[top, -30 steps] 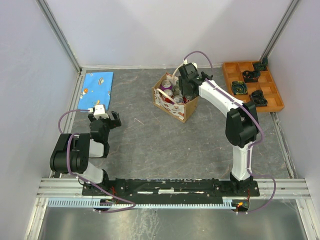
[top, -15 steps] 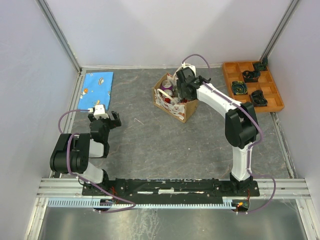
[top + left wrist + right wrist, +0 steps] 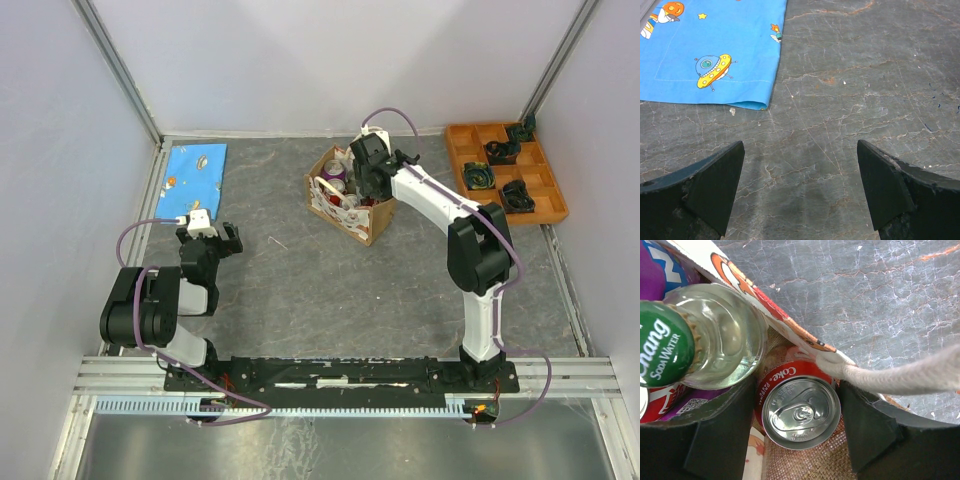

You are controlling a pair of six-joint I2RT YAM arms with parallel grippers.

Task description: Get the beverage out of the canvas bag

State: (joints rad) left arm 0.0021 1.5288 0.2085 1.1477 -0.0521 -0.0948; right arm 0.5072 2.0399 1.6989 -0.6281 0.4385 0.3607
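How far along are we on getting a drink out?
Done: right gripper is down inside the bag, fingers either side of the Coke can. In hand: the Coke can. To do: lift the can clear, set it on the table. Left gripper idles open.

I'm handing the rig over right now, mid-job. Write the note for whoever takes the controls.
Left gripper: open, empty, over the table near the blue cloth.
Right gripper: down inside the bag, a finger on each side of the Coke can; it is clamped.
Things: the can stands upright in the bag beside a green-capped bottle; a bag handle runs past the right finger.
Done: the reach into the bag. No drink is out yet.
Left: lift the can clear of the handle, set it on the table.
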